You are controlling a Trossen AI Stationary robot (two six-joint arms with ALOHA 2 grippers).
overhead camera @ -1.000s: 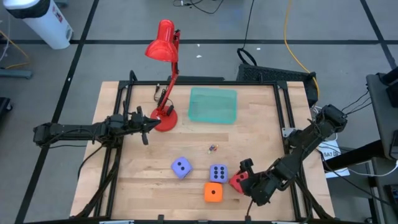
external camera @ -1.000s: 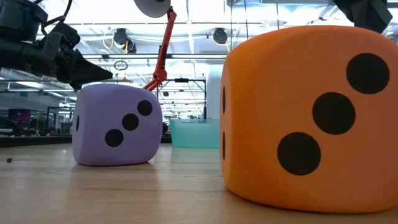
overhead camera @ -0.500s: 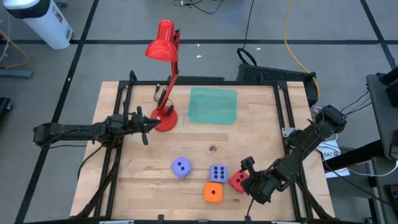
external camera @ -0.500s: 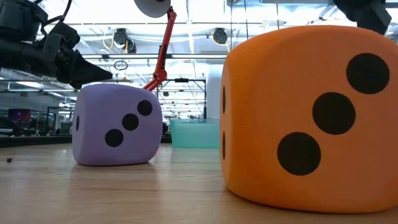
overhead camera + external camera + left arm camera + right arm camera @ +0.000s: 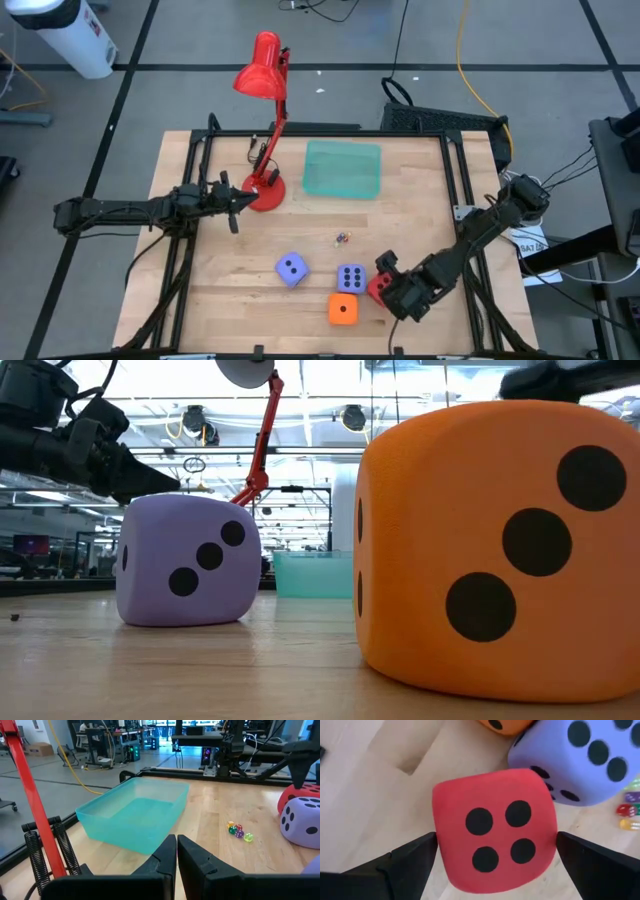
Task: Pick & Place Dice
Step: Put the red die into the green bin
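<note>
Four dice sit on the wooden table near its front edge: a lavender die (image 5: 291, 268), a second lavender die (image 5: 350, 278), an orange die (image 5: 343, 309) and a red die (image 5: 376, 291). My right gripper (image 5: 385, 283) is open and points steeply down over the red die (image 5: 495, 837), four pips up, with one finger (image 5: 412, 860) on each side of it. Whether the fingers touch it I cannot tell. My left gripper (image 5: 235, 206) waits shut at the table's left, beside the lamp's base, holding nothing (image 5: 176, 847).
A red desk lamp (image 5: 266, 190) stands at the back left. A teal tray (image 5: 342, 168) lies at the back middle. Small coloured dice (image 5: 343, 238) lie between the tray and the larger dice. Black frame rails (image 5: 455, 180) run along the table's sides.
My right gripper has moved down and a little toward the table's left, rolling its wrist, so that its open fingers now stand around the red die. The dice have stayed in place.
</note>
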